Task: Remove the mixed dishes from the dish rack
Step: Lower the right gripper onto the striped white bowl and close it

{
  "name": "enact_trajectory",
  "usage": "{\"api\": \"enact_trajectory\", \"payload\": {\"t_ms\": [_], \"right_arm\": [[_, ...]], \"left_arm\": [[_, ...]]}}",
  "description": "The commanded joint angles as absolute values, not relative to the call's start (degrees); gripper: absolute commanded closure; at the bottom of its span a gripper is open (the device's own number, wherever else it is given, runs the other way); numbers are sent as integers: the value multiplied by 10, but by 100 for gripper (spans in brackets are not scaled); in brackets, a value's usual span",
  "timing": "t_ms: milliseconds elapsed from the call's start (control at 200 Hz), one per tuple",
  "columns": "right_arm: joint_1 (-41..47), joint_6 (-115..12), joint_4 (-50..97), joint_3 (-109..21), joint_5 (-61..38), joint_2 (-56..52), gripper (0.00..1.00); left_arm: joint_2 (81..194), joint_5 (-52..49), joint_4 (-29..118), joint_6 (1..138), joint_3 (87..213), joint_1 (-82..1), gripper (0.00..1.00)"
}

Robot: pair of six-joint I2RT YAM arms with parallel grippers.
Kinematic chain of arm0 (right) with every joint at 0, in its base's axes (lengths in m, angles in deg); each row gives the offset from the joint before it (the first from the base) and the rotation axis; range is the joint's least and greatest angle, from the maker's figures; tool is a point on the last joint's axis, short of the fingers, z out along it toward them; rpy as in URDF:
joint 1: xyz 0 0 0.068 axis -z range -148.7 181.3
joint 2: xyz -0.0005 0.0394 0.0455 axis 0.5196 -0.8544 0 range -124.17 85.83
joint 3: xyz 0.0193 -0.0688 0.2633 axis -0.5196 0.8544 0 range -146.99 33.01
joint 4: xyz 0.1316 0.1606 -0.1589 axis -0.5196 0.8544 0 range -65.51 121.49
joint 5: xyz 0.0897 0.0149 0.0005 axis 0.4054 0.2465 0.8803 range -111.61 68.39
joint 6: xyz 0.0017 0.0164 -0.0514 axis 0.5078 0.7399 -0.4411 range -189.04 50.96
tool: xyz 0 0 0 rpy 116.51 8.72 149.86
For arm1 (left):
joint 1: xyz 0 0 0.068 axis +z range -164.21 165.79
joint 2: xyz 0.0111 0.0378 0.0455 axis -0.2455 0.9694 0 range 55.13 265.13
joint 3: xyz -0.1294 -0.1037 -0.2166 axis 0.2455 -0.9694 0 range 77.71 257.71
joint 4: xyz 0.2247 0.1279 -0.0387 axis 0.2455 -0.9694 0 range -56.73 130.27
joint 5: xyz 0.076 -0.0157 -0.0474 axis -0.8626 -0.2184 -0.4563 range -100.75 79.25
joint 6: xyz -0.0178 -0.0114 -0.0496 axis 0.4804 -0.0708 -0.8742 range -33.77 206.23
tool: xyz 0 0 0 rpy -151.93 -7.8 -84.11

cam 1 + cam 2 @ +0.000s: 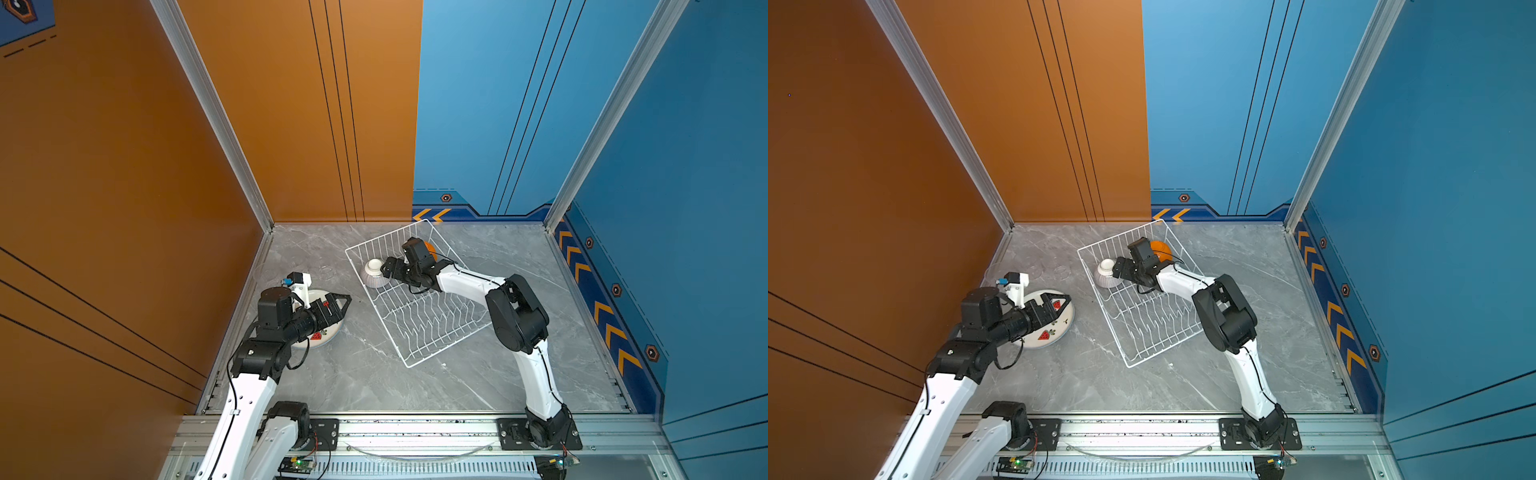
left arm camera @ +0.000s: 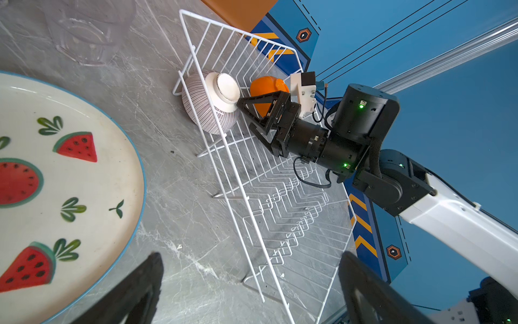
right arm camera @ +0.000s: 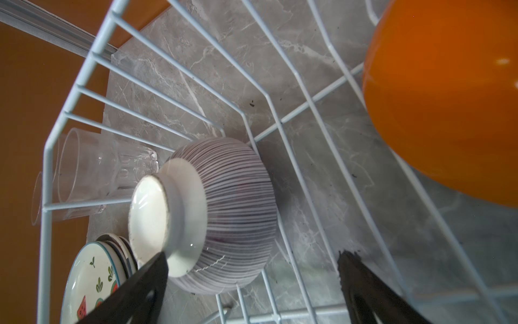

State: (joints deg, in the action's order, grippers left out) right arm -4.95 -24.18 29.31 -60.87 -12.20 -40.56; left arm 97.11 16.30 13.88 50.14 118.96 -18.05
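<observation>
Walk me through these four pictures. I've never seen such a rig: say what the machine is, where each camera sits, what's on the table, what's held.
This is a robot with two arms mounted at the table's front edge, each ending in a two-fingered gripper. Two pictures come from two overhead cameras and show nearly the same scene; the other two come from a camera on each wrist. On the grey table stands a white wire dish rack holding an upturned striped bowl and an orange bowl. Beside the rack lie a watermelon plate topping a small stack, and clear glasses. Nothing is held: the left gripper hangs open over the plates; the right gripper is open inside the rack, at the striped bowl's foot.
</observation>
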Motion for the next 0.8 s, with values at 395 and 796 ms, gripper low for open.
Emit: {"api": "enact_trajectory", "payload": {"t_ms": [395,796], "right_arm": [[-50,-219,262,-655,-52,-447,8],[-51,-191,248,-670,9,-470,11]], "left_arm": [[1024,148,192,497,1177,-190,2],[1059,150,213,495,1174,-193,2]]}}
